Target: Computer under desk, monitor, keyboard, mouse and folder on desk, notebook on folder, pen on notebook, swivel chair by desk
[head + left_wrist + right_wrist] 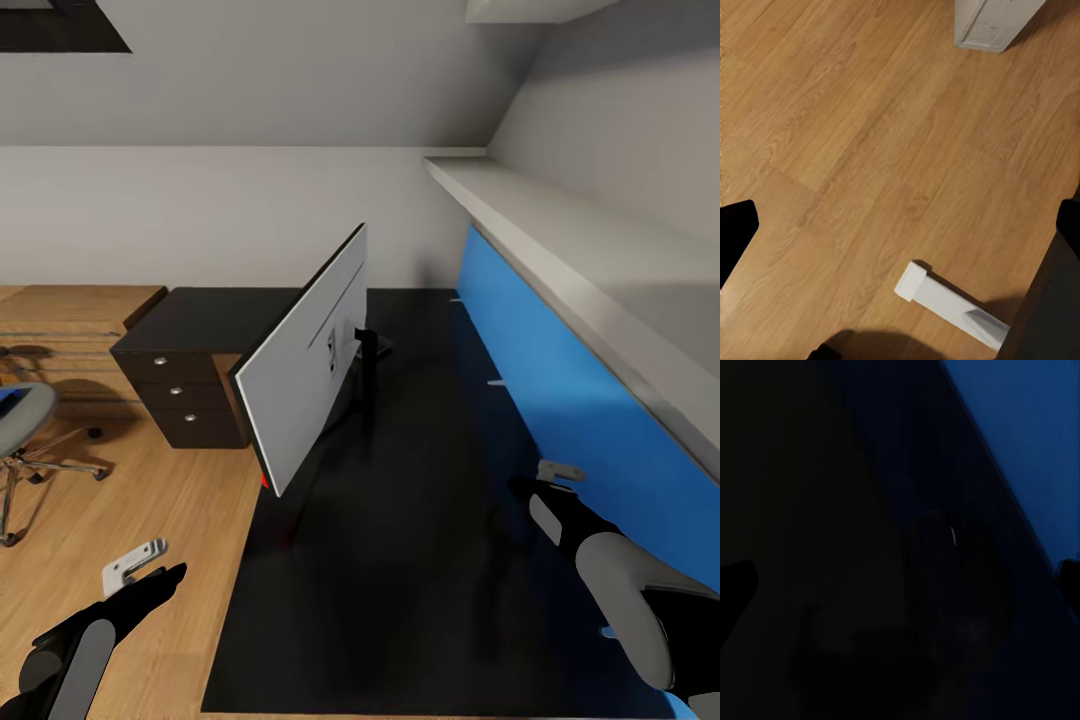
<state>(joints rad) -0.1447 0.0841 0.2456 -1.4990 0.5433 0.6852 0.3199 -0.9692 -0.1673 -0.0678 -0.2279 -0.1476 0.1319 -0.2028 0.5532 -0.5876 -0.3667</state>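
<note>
Two grippers: left gripper [135,566] over wood floor [120,540], right gripper [555,480] over desk [400,560]; jaw state unclear on both.
Monitor [310,365]: upright on desk, silver back showing.
Swivel chair [25,440]: on floor, well apart from desk.
Computer [991,22]: on floor.

The monitor [310,365] stands on the desk surface [420,560], turned edge-on with its back toward the right. Left of it, the drawers [185,395] sit under the surface's far-left end. The swivel chair [25,440] stands on the floor [150,500] further left. A shelf [580,270] runs along the surface's right side. In the left wrist view, the computer [990,22] stands on the floor.
</note>
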